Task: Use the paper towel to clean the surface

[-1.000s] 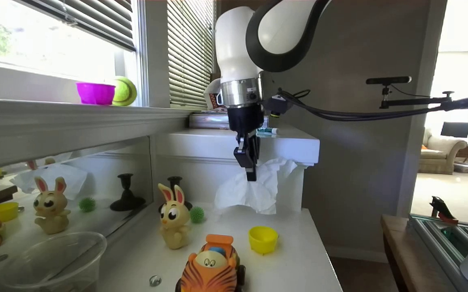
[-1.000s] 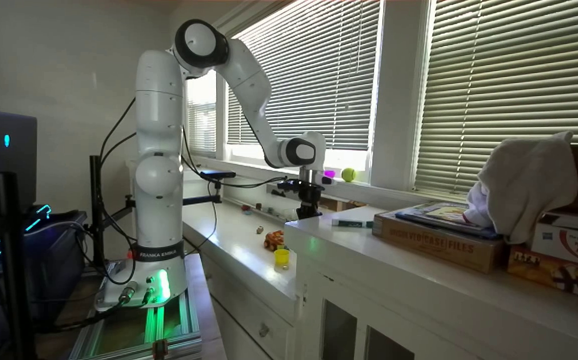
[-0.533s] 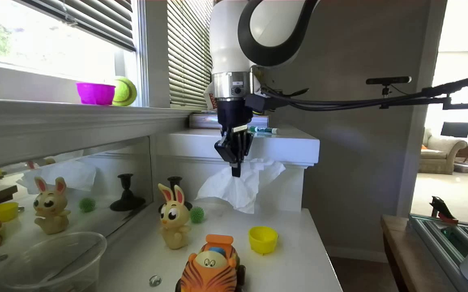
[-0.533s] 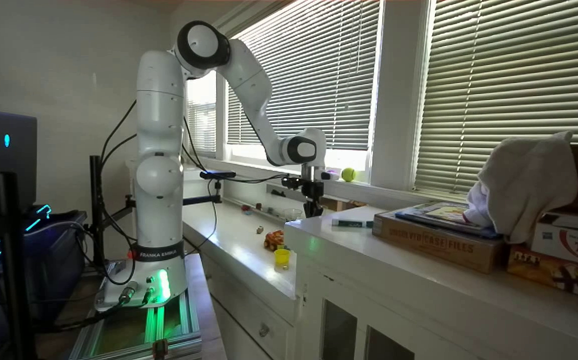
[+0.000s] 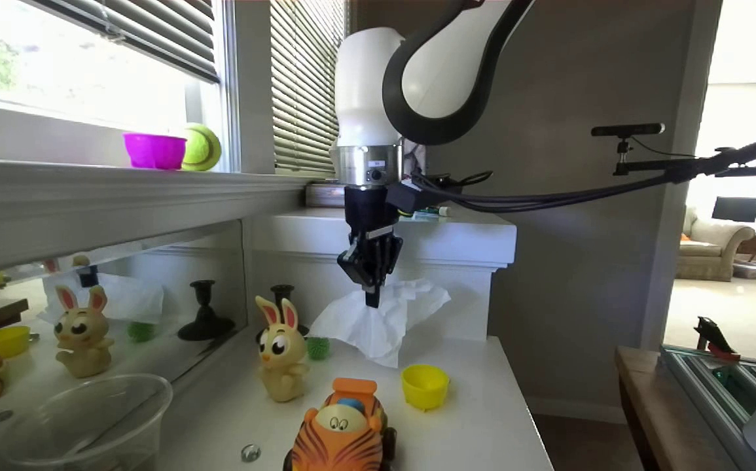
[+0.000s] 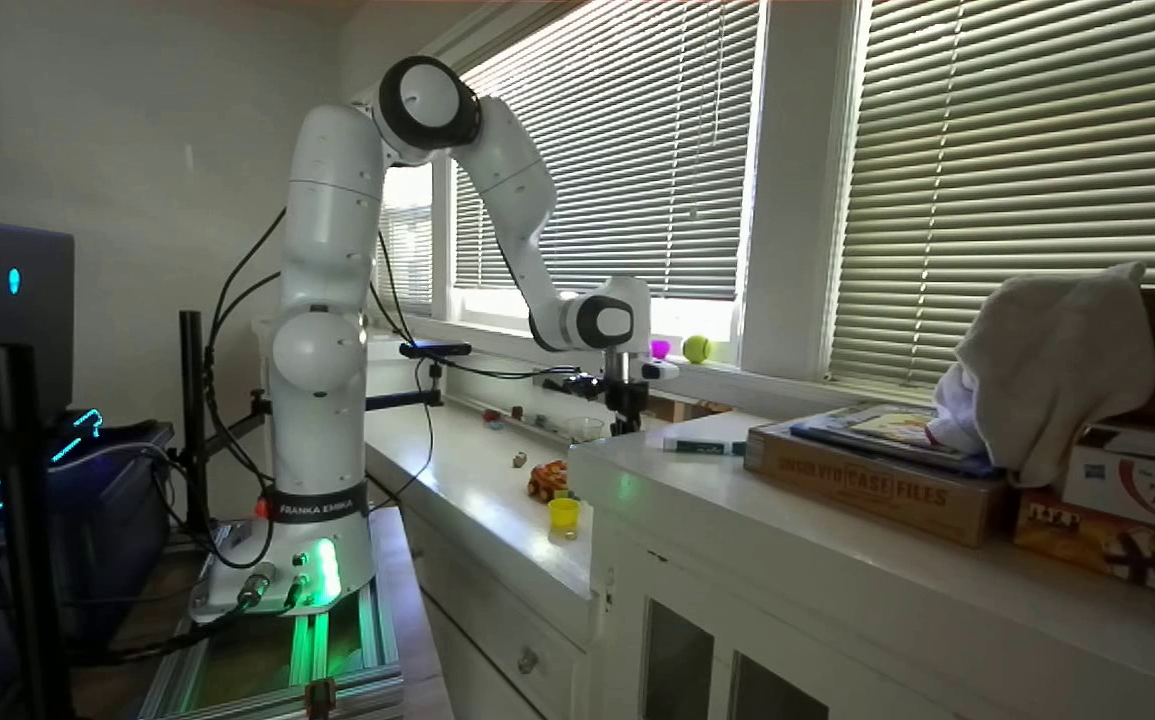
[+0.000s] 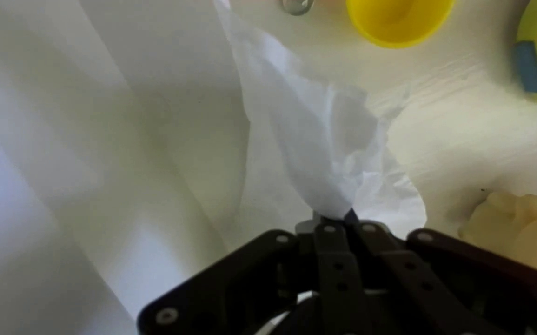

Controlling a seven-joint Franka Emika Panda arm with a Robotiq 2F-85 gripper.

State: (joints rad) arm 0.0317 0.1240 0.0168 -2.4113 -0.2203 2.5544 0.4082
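The paper towel [image 5: 387,327] is a crumpled white sheet that hangs in folds below my gripper [image 5: 372,301] in an exterior view. My gripper is shut on the middle of it. In the wrist view the towel [image 7: 291,135] spreads out from the closed fingertips [image 7: 335,216]. The white countertop surface [image 5: 469,432] lies below; it also shows in the wrist view [image 7: 454,121]. I cannot tell whether the towel's lowest corner touches the surface. In an exterior view the gripper [image 6: 627,422] is partly behind the white ledge, and the towel is hidden there.
On the counter are a yellow cup [image 5: 425,387], an orange tiger car [image 5: 338,428], a rabbit toy [image 5: 283,356], a green spiky ball [image 5: 318,348] and a clear tub [image 5: 90,425]. The thick white ledge [image 5: 443,243] rises behind the towel. A mirror-like panel [image 5: 175,288] runs alongside.
In an exterior view my gripper and the held towel have moved left, first slightly up and then down toward the counter. The toys and cup have not moved.
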